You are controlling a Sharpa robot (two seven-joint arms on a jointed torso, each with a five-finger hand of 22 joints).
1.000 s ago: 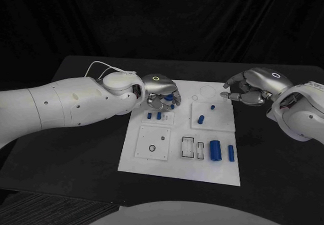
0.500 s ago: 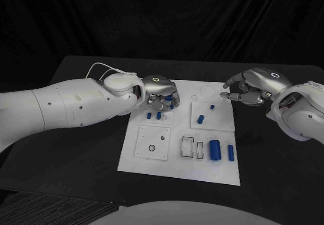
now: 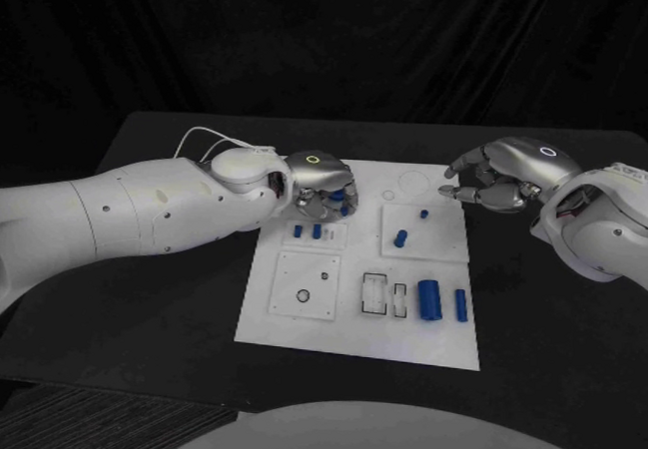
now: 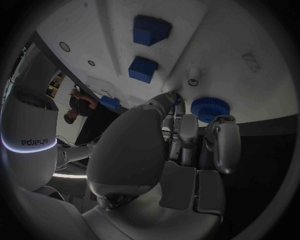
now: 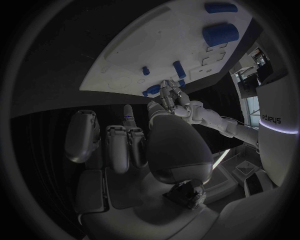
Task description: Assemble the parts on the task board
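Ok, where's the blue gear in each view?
Head view: far left part of the board, the gear half hidden beneath the left hand.
Left wrist view: right of the circle's centre, just past that hand's fingertips.
Right wrist view: likely the blue piece near the centre, at the board's edge.
Shared landmark: the left hand's fingers, right beside the gear in all three.

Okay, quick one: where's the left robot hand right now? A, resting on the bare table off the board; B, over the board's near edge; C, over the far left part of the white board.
C: the left robot hand is over the task board's far left part, above small blue parts.
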